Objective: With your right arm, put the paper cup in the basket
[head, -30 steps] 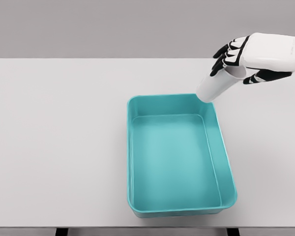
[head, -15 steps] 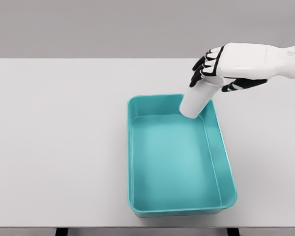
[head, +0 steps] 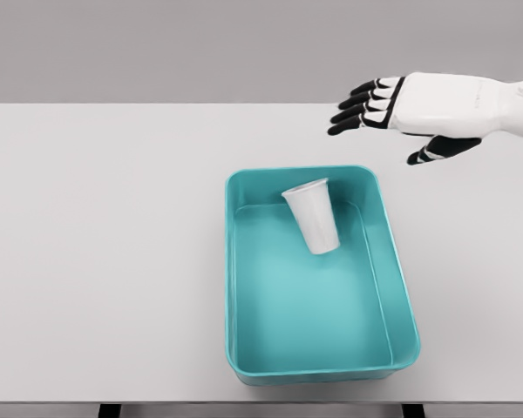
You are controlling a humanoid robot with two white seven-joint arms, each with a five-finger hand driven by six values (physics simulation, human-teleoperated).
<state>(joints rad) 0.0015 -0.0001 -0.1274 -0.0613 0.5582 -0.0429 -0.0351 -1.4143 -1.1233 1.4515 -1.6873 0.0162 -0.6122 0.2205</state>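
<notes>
The right hand [head: 410, 109] hovers with fingers spread wide, gripping nothing. At its seven o'clock, the white paper cup [head: 313, 216] sits tilted inside the teal basket [head: 404, 300].

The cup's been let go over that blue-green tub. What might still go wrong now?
Two things, perhaps. The paper cup is tilted inside the teal basket, near its far end, and may not have settled; being light, it might bounce or roll against the wall, though the sides look tall enough to keep it in. The open right robot hand hovers close above the far rim, so a low retreat might nudge the basket.
</notes>
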